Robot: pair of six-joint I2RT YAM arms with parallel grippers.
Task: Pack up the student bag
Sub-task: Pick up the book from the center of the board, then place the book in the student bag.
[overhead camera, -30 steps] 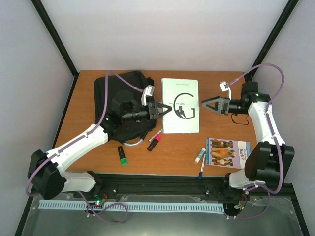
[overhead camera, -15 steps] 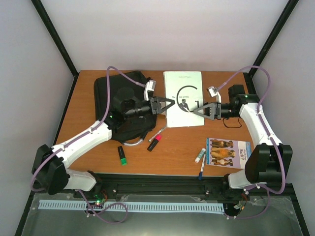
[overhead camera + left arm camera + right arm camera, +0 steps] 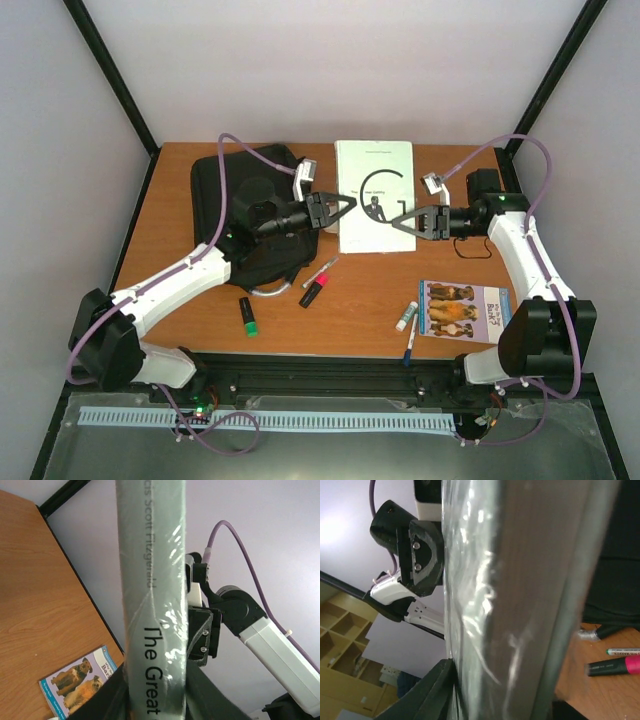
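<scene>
Now clamps the white book [image 3: 375, 195] from both sides: left claw [image 3: 345, 207] shut tight on its left edge, right claw [image 3: 400, 222] closed on its right edge. Leaves the black student bag [image 3: 215, 185] lying at the tabletop's [image 3: 380, 290] far left, partly under the left arm [image 3: 170, 285].

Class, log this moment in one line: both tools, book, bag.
left tool: shut on white book | right tool: astride book's opposite edge, grip unclear | student bag: on table, book outside

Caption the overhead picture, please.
Left gripper and right gripper hold a white book between them beside the student bag.
</scene>
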